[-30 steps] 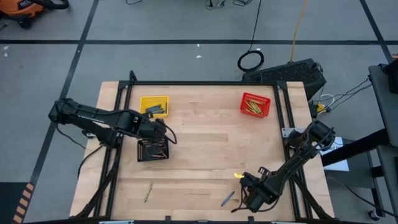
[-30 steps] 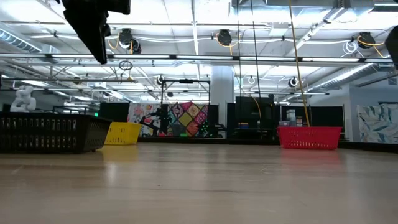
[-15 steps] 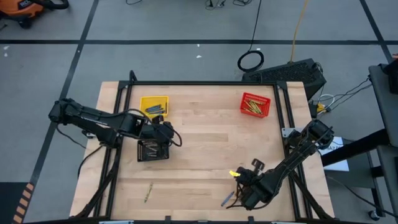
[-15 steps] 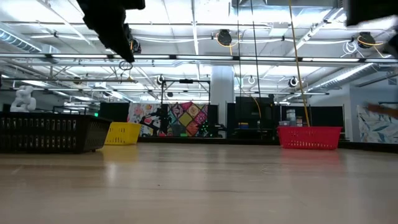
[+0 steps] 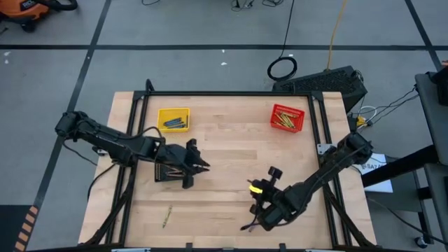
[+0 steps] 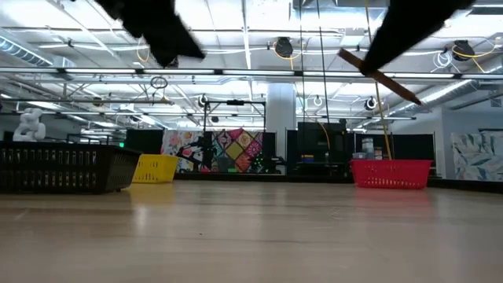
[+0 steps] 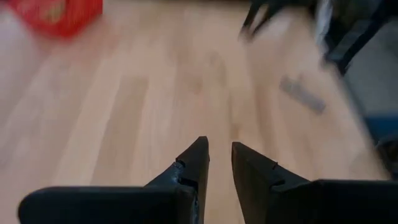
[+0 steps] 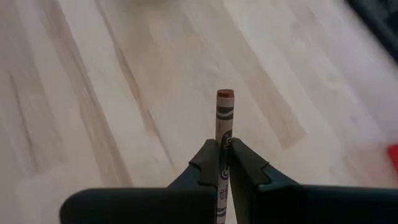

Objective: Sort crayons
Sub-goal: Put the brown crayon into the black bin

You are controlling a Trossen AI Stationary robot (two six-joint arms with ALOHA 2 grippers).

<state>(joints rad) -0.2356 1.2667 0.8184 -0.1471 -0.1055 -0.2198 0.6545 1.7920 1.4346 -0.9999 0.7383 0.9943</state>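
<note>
My right gripper (image 5: 260,218) is near the table's near edge, right of the middle, and is shut on a crayon (image 8: 224,118) with a grey wrapper and a brown tip. The crayon also shows in the low view (image 6: 381,79). My left gripper (image 5: 203,166) is just right of the black mesh basket (image 5: 162,175). Its fingers (image 7: 219,144) stand a narrow gap apart and hold nothing. One olive crayon (image 5: 167,215) lies flat on the table near the near-left edge. Blue crayons lie in the yellow basket (image 5: 173,117). Yellow-green crayons lie in the red basket (image 5: 288,117). My right gripper pinches the crayon's wrapped shaft (image 8: 224,138) between its two fingers, about midway along it. The crayon lies across the fingers, and its brown tip (image 8: 225,94) sticks out beyond them. In the low view the crayon (image 6: 357,63) is tilted and lifted clear of the table.
The black basket (image 6: 63,169) stands at the left middle, the yellow basket (image 6: 155,168) at the far left, and the red basket (image 6: 391,173) at the far right. Bare wood lies between the baskets and across the table's middle. A black frame runs along the table's edges.
My right gripper has gone toward the table's left edge and a little toward the far edge, carrying the crayon, which now shows high in the low view. My left gripper has gone from over the black basket toward the table's right and slightly nearer.
</note>
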